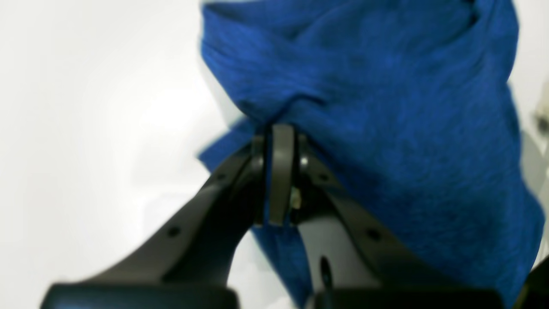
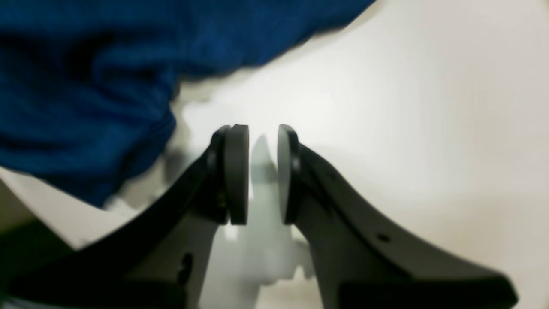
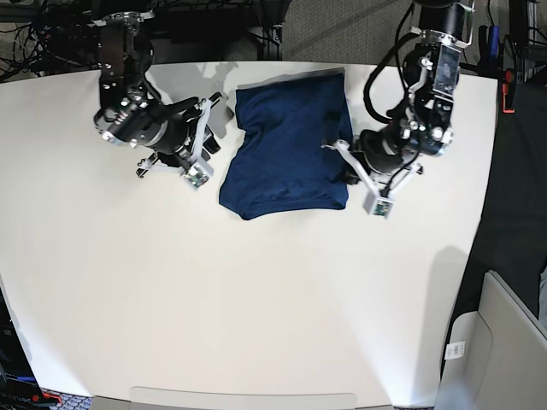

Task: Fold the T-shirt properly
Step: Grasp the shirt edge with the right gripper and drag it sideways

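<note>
Shirt (image 3: 289, 149) mid-fold on tabletop (image 3: 256, 307), bunched between both arms. Left gripper (image 1: 281, 141) jaws shut, empty, above its edge, likely to drag that side over. Right gripper (image 2: 262, 171) jaws slightly spread, empty, just beside cloth, probably ready to regrasp.

T-shirt (image 3: 286, 145) on table (image 3: 256, 299), apparently folded, between arms

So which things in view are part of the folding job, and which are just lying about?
Part of the job:
- T-shirt, partly folded on the table
- left tool, shut, holding nothing, above the T-shirt's edge
- right tool, open, holding nothing, beside the T-shirt

Just lying about:
- cables behind the table
- grey panel with a small label at the lower corner of the base view
</note>
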You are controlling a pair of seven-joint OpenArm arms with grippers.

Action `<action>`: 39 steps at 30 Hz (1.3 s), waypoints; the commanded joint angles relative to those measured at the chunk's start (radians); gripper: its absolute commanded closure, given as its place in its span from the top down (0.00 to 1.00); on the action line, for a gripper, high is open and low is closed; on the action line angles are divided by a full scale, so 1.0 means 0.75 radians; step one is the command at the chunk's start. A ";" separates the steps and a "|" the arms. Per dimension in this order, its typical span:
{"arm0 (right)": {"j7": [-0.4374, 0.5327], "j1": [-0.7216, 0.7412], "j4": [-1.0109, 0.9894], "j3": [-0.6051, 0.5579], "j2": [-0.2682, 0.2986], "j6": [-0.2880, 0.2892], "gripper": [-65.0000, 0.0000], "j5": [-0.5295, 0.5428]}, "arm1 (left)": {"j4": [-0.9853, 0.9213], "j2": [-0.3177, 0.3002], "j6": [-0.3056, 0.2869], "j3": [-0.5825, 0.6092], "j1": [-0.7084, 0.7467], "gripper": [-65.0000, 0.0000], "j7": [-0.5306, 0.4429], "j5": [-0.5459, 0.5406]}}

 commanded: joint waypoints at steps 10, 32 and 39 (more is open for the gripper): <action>0.017 -0.052 0.089 -0.052 -0.125 0.007 0.16 0.349 | 0.144 -0.017 0.002 -0.289 0.138 0.00 -0.020 0.011; 0.023 0.387 -0.877 -0.328 -0.172 0.007 0.16 0.098 | 0.144 -0.011 0.002 -0.434 0.181 0.00 -0.022 0.011; 0.084 0.410 -0.787 -0.322 -0.084 0.007 0.16 0.039 | 0.144 -0.013 0.002 -0.512 0.179 0.00 -0.024 0.011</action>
